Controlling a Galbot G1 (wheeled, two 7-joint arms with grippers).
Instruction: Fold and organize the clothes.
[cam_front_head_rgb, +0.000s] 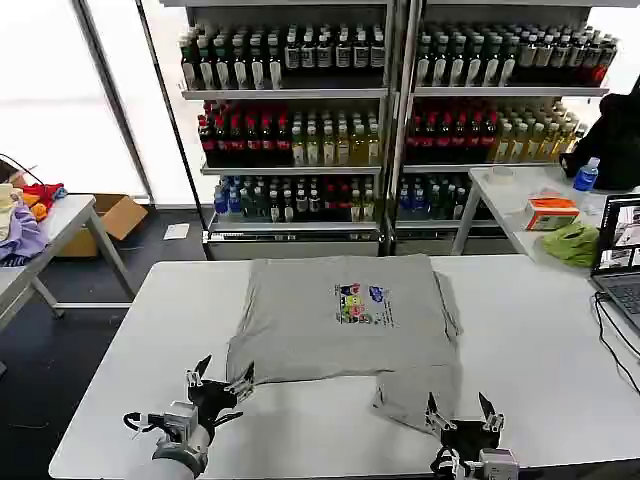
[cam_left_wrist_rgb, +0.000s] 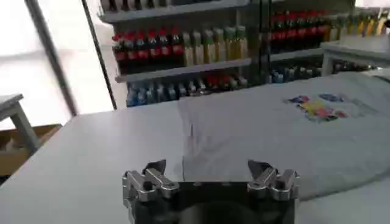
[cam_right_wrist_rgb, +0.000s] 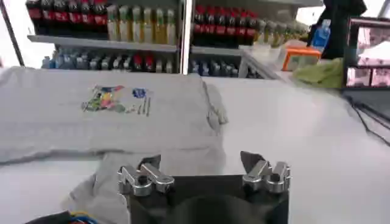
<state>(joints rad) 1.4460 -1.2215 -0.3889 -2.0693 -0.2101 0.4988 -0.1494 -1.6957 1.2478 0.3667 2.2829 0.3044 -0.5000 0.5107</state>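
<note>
- a white table (cam_front_head_rgb: 540, 340) in front; a black cable (cam_front_head_rgb: 612, 335) lies on its right part
- shelves (cam_front_head_rgb: 390, 95) behind, full of bottles (cam_front_head_rgb: 290, 140) in rows
- a side table (cam_front_head_rgb: 520, 195) at right with an orange box (cam_front_head_rgb: 552, 212), a lime-green cloth (cam_front_head_rgb: 572, 243), a blue-capped bottle (cam_front_head_rgb: 587, 175)
- a laptop (cam_front_head_rgb: 620, 250) at right edge
- a cardboard box (cam_front_head_rgb: 108, 222) on the floor at left; coloured fabrics (cam_front_head_rgb: 25, 215) on a table there

Both arms reach in low at the near edge of the white table (cam_front_head_rgb: 520, 350). The left gripper (cam_front_head_rgb: 220, 380) hangs over its near-left part, fingers spread wide — holding nothing. The right gripper (cam_front_head_rgb: 460, 412) sits toward the near-right edge — likewise spread and empty.
</note>
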